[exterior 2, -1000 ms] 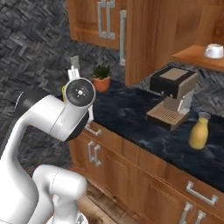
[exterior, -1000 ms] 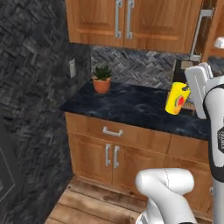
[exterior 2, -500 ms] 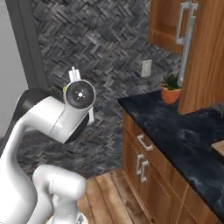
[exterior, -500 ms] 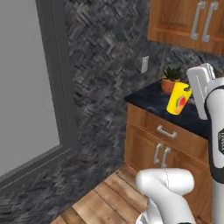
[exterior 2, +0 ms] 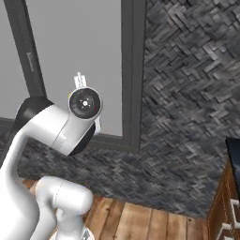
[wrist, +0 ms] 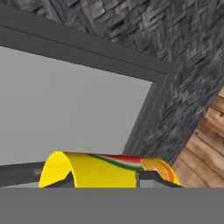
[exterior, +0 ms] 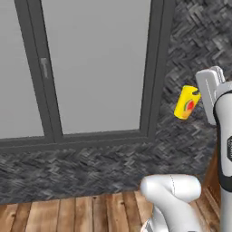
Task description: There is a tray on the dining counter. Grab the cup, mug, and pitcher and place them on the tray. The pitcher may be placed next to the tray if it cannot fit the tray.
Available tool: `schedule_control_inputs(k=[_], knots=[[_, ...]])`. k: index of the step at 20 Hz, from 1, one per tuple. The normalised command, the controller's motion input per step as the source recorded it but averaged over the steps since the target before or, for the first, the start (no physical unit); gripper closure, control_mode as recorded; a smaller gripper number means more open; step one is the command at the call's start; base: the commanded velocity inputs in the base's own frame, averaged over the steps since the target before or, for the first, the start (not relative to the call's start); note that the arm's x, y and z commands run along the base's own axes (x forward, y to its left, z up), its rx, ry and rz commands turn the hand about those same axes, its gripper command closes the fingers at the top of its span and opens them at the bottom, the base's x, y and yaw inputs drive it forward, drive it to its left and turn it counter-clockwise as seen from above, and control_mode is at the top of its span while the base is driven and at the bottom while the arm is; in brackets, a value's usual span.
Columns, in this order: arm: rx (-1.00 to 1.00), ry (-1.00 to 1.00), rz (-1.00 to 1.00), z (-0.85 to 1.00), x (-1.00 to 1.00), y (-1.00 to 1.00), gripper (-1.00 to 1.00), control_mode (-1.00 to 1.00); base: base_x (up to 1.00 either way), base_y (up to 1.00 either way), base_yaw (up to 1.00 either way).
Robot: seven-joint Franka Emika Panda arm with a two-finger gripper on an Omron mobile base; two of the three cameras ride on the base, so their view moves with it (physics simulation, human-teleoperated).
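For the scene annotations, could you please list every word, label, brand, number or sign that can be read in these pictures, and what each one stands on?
None: no readable text in any view.
The cup, shut in the gripper, carries a red-orange and green mark, a picture and not lettering.
The window frame and the herringbone tile wall bear no writing.

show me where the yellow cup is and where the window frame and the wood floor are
yellow cup (exterior: 186, 103), left base view, on its side wall near the red mark.
window frame (exterior: 156, 68), left base view, on its right upright.
wood floor (exterior: 68, 213), left base view, on bare planks.
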Motion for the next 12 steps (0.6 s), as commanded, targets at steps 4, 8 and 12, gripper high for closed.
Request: schedule_control_inputs(k=[4,8,12], knots=[[0.0,0.0,0.0,0.0,0.0,0.0,1.0,1.0,-0.01,0.06,0.97],[0.0,0.0,0.0,0.0,0.0,0.0,1.0,1.0,-0.02,0.19,0.95],[0.0,0.0,0.0,0.0,0.0,0.0,1.0,1.0,0.0,0.24,0.93]])
